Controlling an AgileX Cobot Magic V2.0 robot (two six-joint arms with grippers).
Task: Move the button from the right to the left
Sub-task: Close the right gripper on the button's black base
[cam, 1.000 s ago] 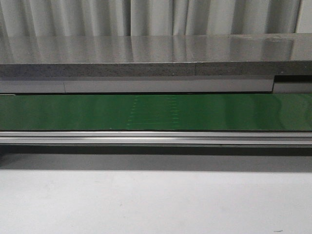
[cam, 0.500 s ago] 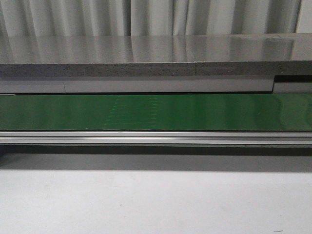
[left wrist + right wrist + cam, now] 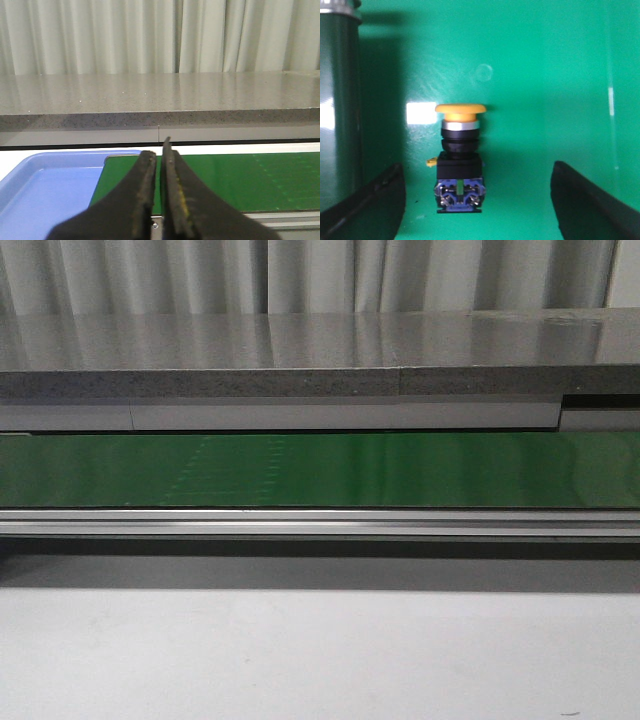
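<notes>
Right end effector (image 3: 477,200): fingers spread wide apart, one dark finger at the lower left of the right wrist view and one at the lower right, with the button (image 3: 460,160) between them and touching neither. Left end effector (image 3: 159,195): fingers drawn together with only a thin slit between, holding nothing, at the lower centre of the left wrist view, over the edge where the blue tray (image 3: 45,195) meets the green belt (image 3: 250,180).

Risks from this position, as judgement:
- The button sits nearer the lower-left finger than the lower-right one. On closing, one finger would likely meet it first and push it sideways or tip it.
- The cap overhangs a narrower neck. A grip on the cap or neck would be on round surfaces and could slip; the boxy body offers flatter faces.
- A dark cylinder (image 3: 340,100) fills the left edge of the view, near the lower-left finger; a sideways correction could strike it.
- The front view shows neither the button nor either arm, so no second view confirms alignment.

Button appearance: a round orange-yellow mushroom cap at frame centre, a silver ring beneath, a black collar, a black boxy body, and a blue terminal block with screws at the lower end. It rests on a green surface (image 3: 545,75).
</notes>
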